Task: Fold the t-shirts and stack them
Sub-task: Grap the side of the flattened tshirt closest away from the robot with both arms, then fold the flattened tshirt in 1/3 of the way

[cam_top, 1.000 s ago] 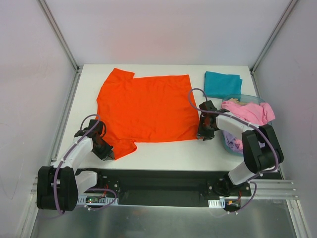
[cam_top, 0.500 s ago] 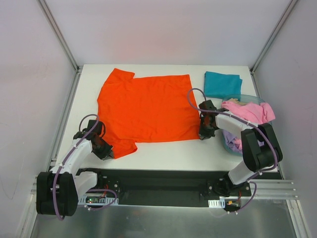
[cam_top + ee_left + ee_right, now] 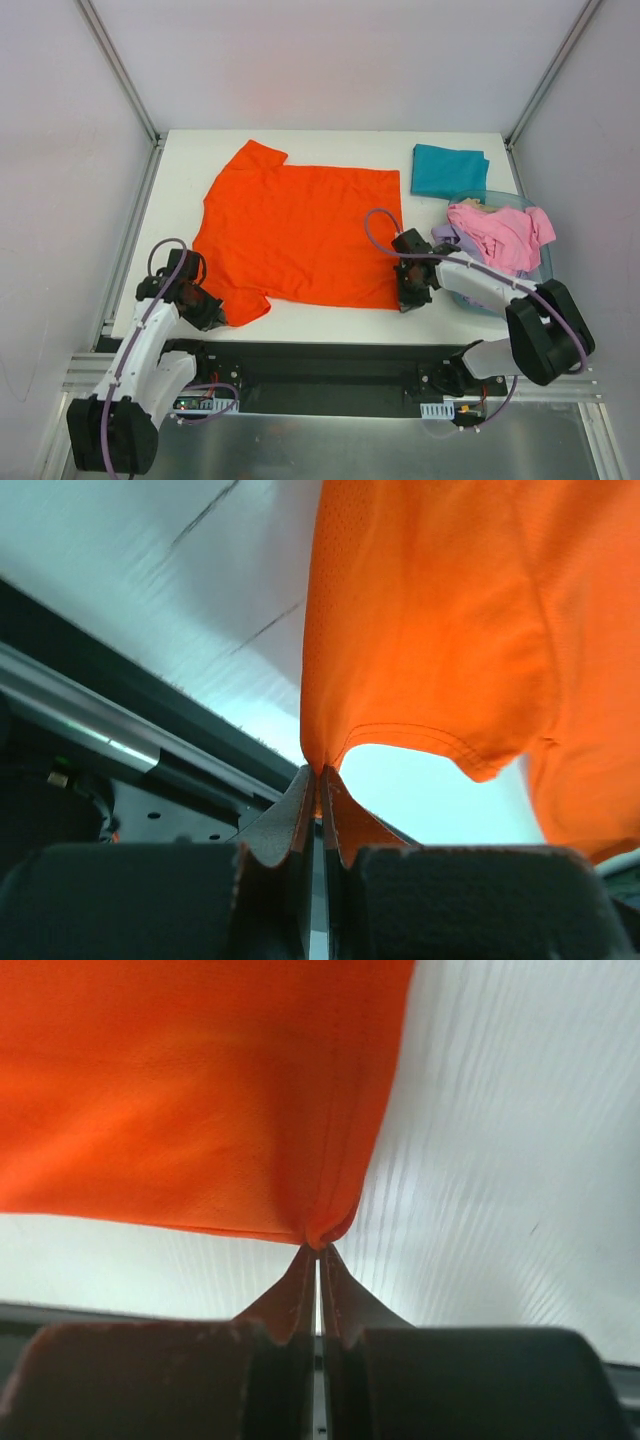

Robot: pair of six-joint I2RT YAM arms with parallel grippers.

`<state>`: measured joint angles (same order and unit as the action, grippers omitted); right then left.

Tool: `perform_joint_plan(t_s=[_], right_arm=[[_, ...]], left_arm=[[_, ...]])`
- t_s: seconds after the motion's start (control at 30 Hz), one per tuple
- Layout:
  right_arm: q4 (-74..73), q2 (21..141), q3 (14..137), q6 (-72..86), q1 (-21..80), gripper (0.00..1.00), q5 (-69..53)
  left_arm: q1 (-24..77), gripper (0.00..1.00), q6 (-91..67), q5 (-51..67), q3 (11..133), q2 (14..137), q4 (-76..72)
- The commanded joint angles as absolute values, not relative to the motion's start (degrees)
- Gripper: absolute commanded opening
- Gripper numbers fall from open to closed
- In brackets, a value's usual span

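Note:
An orange-red t-shirt (image 3: 295, 230) lies spread flat on the white table, turned a little askew. My left gripper (image 3: 213, 315) is shut on its near left sleeve, the cloth (image 3: 430, 630) pinched between the tips (image 3: 318, 772). My right gripper (image 3: 405, 298) is shut on the shirt's near right hem corner (image 3: 320, 1230). A folded teal t-shirt (image 3: 449, 170) lies at the back right. A pink t-shirt (image 3: 495, 232) and a pale lavender one (image 3: 445, 234) are heaped in the tub.
A translucent blue plastic tub (image 3: 538, 268) stands at the right edge of the table, behind my right arm. Bare white table (image 3: 180, 170) shows left of and behind the shirt. The black base rail (image 3: 320, 365) runs along the near edge.
My right gripper has pulled the orange-red shirt toward the near edge. The shirt has slid nearer and rotated slightly; its near hem now lies closer to the table's front.

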<state>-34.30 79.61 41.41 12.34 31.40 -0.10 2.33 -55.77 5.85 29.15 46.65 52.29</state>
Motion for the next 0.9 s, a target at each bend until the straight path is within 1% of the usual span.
perform_joint_plan(t_s=[0.0,0.07,0.17,0.27,0.3,0.4,0.53,0.73,0.87], right_arm=[[-42.10,72.44,39.20,16.52,35.15,0.01,-1.75],[-43.15,70.59,39.11,17.40,35.51,0.01,-2.46],[-44.91,68.38,41.91,16.36,35.42,0.01,-0.36],[-45.26,68.38,45.52,15.04,35.07,0.01,1.58],[-45.44,68.55,46.48,15.03,34.81,0.01,1.76],[-45.18,69.61,50.18,14.33,33.40,0.01,1.76],[-45.18,71.63,54.92,12.75,30.51,0.01,2.20],[-44.83,76.28,61.25,10.99,27.25,0.01,2.54],[-44.82,80.68,65.65,9.41,25.14,0.01,2.29]], left_arm=[[2.81,0.00,-58.18,7.20,32.25,41.84,63.10],[2.81,0.00,-57.39,8.08,32.87,39.47,64.15],[2.81,0.00,-56.87,8.61,35.58,38.06,63.64],[2.81,0.00,-56.34,10.45,38.58,39.81,59.52],[2.81,0.00,-56.51,12.55,39.19,40.51,55.41],[2.81,0.00,-55.99,13.89,40.69,43.58,49.59],[2.81,0.00,-53.10,14.06,47.08,51.65,43.26],[2.81,0.00,-49.75,14.24,56.33,63.25,39.82],[2.73,0.00,-48.96,12.31,60.90,68.37,37.98]])
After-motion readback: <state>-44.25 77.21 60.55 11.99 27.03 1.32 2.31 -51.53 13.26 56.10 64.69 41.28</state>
